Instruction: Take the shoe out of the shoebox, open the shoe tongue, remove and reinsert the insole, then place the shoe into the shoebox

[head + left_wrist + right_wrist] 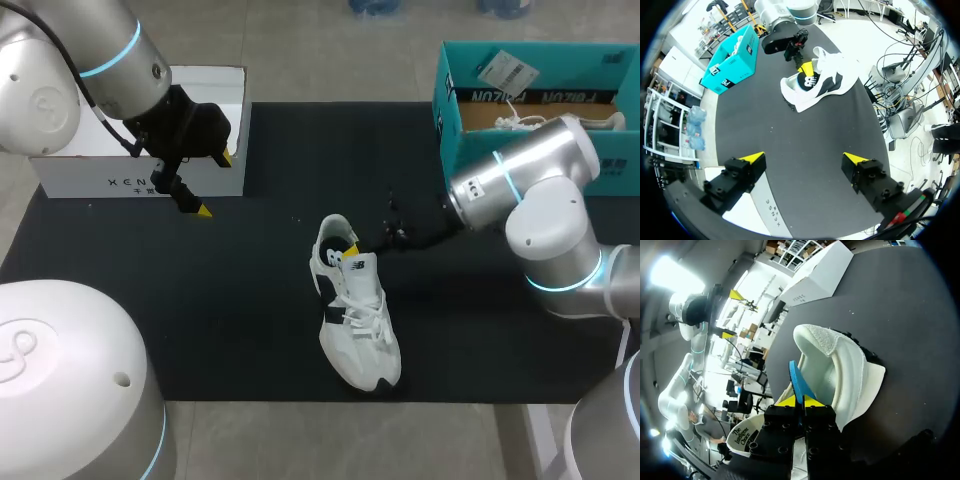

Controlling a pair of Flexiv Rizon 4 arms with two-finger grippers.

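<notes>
We see the table (pixel 470 350) covered almost wholly by a black mat (pixel 240 300), which is flat, matte and dotted with a few pale specks. The mat spreads out ahead of the left gripper (pixel 805 159) as one broad, dark sheet. It also runs on ahead of and beside the right gripper (pixel 799 401), plain and even in tone. Along the mat's far and near edges lies a pale grey surface (pixel 330 445) crossed by thin seams; we cannot tell whether it is table top or floor. The light is bright and even, and the mat takes it dully, showing charcoal rather than pure black.
</notes>
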